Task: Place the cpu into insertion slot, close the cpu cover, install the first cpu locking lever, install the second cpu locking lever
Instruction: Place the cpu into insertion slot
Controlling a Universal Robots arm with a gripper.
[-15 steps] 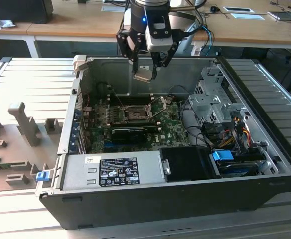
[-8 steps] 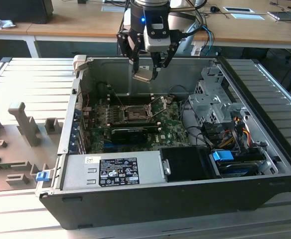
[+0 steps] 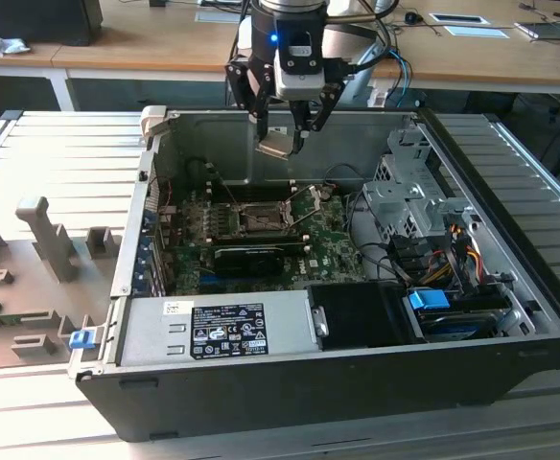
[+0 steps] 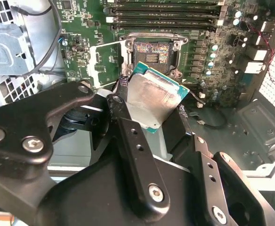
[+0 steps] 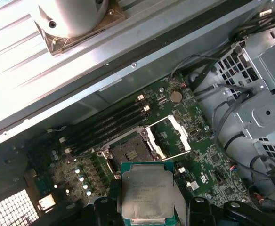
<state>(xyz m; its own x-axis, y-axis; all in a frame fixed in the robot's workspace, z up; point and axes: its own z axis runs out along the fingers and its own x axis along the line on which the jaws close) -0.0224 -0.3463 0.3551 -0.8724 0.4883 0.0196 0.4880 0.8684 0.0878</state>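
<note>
**The cpu (image 5: 149, 194) held in the air over the open case**

The cpu is clamped by two opposite edges between the black fingers of the gripper (image 3: 282, 132). The jaws are spread wide, to the chip's own width. Nothing but the fingers is touched by the chip. Its silvery-grey top and thin green rim are shown in both wrist views, and in the exterior view it is seen to be carried slightly tilted.

The chip is held well above the motherboard (image 3: 333, 230), over the far part of the case interior. The insertion slot (image 5: 128, 148) lies below and apart from it. The slot is uncovered, with its dark pin field bare inside the black frame.

The cpu cover (image 5: 181, 134) is swung open on the side of the slot towards the exterior view's right, and the board is seen through its square cut-out. A row of long memory slots (image 5: 104, 125) is set just on the far side of the insertion slot, and a long black card (image 3: 251, 254) is seated on its near side.

Along the near wall of the computer case (image 3: 261, 393) a grey power supply (image 3: 218, 329) is mounted. A metal drive cage (image 3: 409, 196) is fixed at the exterior view's right.
</note>
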